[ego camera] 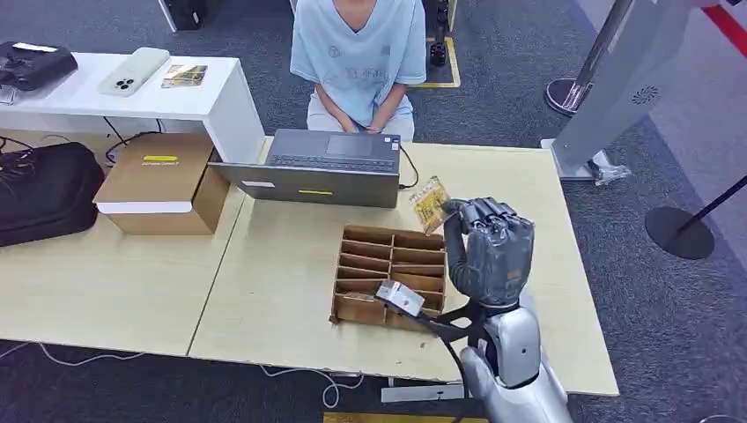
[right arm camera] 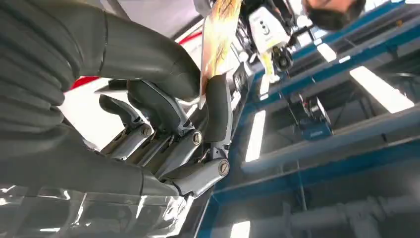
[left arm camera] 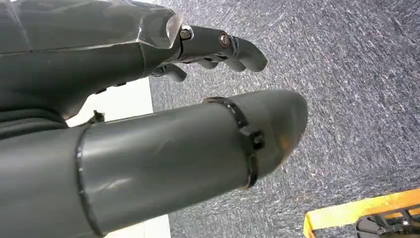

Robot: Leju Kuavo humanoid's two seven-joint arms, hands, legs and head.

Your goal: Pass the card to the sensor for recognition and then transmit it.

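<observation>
Two light wooden tables (ego camera: 264,291) sit side by side under the head view, and the right-hand one has plenty of bare top along its near edge and right side, open room around the raised arm. Dark carpet (ego camera: 687,300) runs past the right edge, where a grey stand (ego camera: 617,79) sits right by the table's far corner and a black post base (ego camera: 678,232) waits well apart from the table. At the far edge a person (ego camera: 359,57) sits behind a grey laptop (ego camera: 317,167), and a cardboard box (ego camera: 163,181) rests to its left. Nearer in, a brown divided tray (ego camera: 388,275) lies just beside the right hand (ego camera: 489,247), which is lifted above the table between the tray and the right edge.

Now the card (ego camera: 430,205): small, yellowish, tilted, poking out from the hand's fingertips towards the laptop. The right wrist view gets in close and shows what the head view can't, the card (right arm camera: 218,39) pinched edge-on between the thick thumb (right arm camera: 148,59) and a dark finger (right arm camera: 218,106), the other fingers curled in beside it.

Over in the left wrist view, the left hand (left arm camera: 163,124) hangs over carpet, holding nothing, thumb and fingers (left arm camera: 223,47) apart.
</observation>
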